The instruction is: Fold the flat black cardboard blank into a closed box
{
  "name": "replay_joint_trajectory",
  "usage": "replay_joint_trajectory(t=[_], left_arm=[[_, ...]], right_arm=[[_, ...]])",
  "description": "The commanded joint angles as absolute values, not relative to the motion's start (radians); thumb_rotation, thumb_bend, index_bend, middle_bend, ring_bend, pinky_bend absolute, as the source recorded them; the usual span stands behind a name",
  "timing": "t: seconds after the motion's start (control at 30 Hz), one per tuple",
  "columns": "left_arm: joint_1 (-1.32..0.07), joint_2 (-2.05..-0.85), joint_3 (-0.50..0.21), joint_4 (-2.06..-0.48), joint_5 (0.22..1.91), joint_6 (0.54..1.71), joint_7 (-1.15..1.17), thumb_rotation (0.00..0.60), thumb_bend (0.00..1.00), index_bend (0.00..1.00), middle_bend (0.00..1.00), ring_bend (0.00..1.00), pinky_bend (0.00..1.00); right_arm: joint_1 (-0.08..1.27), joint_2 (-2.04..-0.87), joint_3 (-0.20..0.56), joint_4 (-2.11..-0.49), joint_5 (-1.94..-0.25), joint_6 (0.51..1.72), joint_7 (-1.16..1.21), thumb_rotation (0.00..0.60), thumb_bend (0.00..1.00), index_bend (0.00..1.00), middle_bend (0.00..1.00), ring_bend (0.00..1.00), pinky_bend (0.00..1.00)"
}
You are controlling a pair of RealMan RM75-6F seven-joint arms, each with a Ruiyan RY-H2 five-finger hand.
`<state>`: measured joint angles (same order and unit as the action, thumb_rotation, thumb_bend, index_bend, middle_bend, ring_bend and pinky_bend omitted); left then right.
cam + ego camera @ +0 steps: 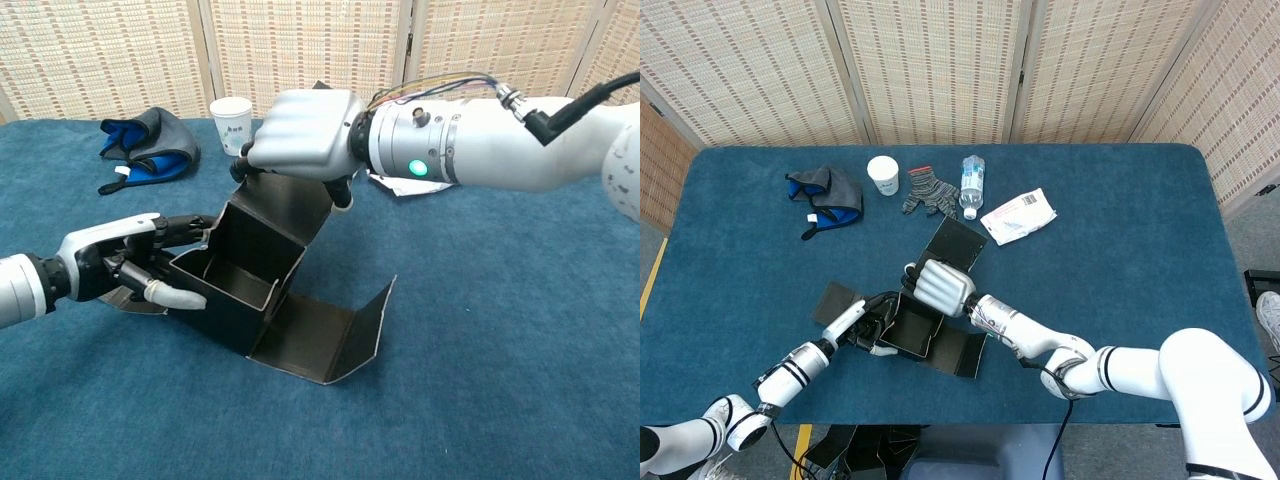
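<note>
We have the black cardboard blank (262, 300) half-formed mid-bench (1120, 260), tray walls up, one flap flat in front. Our right hand (297, 137) grips the raised back panel across its middle. Our left hand (125, 265) holds the left wall, fingers curled on it.

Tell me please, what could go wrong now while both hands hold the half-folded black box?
1. The right hand grips across the middle of the upright panel of the cardboard box; it may slip off, or crease the panel.
2. The left hand braces the box's side wall; hard pressure there could bow the wall inward.
3. The near flap lies open and unsupported, so it may drag on the table.
</note>
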<state>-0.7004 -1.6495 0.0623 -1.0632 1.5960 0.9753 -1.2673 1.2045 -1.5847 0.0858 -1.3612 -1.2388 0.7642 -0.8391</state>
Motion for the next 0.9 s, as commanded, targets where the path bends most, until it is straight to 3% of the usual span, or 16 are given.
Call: replay_joint_trajectory(t=[0.03, 0.23, 0.37, 0.53, 0.9], left_arm=[[-0.701, -1.650, 0.063, -1.061, 1.595, 0.976, -1.280, 0.600, 0.09, 0.25, 0.20, 0.65, 0.89], [-0.698, -1.647, 0.065, -1.060, 1.594, 0.982, -1.292, 0.600, 0.09, 0.26, 0.24, 0.65, 0.89], [-0.694, -1.639, 0.067, -1.065, 1.593, 0.985, -1.307, 0.600, 0.09, 0.26, 0.25, 0.65, 0.89], [-0.691, -1.614, 0.077, -1.081, 1.596, 0.983, -1.339, 0.600, 0.09, 0.26, 0.25, 0.65, 0.89], [-0.682, -1.504, 0.074, -1.162, 1.575, 0.985, -1.458, 0.600, 0.10, 0.24, 0.25, 0.64, 0.89]], right_arm=[[1.197, -1.584, 0.090, -1.369, -1.226, 0.770, -0.834, 0.600, 0.12, 0.26, 0.27, 0.82, 1.00], [1.172, -1.569, 0.109, -1.421, -1.156, 0.781, -0.815, 0.600, 0.10, 0.01, 0.13, 0.76, 1.00], [1.144, -1.527, 0.136, -1.501, -1.082, 0.786, -0.752, 0.600, 0.09, 0.00, 0.03, 0.72, 1.00], [1.093, -1.456, 0.165, -1.595, -1.042, 0.813, -0.630, 0.600, 0.08, 0.00, 0.00, 0.70, 1.00], [0.900, -1.336, 0.146, -1.702, -1.234, 0.968, -0.255, 0.600, 0.08, 0.00, 0.00, 0.70, 1.00]])
